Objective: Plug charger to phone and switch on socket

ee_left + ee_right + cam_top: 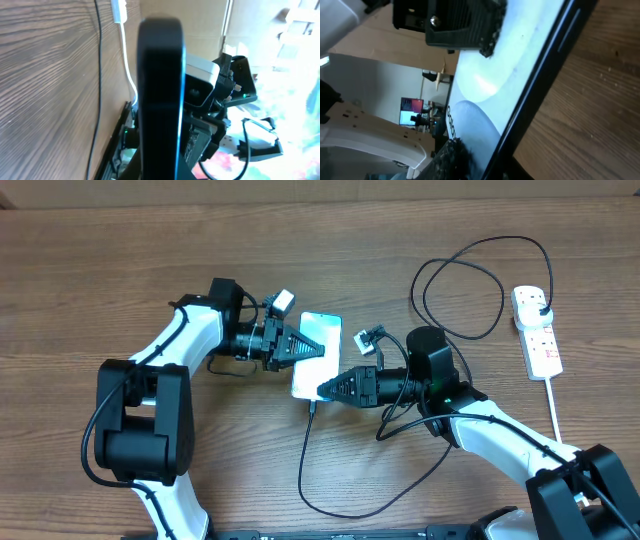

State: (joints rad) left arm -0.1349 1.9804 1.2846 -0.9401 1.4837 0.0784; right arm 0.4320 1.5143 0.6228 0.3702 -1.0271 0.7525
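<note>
left gripper jaws are gripping the phone mid-frame, bracing it; right gripper is at its lower end, where the charger is already plugged in, jaws part open.

Matt brown wood-grain table, glossy glass screen and smooth black edge on the phone, smooth white plastic socket, thin matt black charger cable

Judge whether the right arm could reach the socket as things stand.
Probably yes: the socket lies on that arm's side, only loops of the charger between, though the right gripper is at the phone.
</note>
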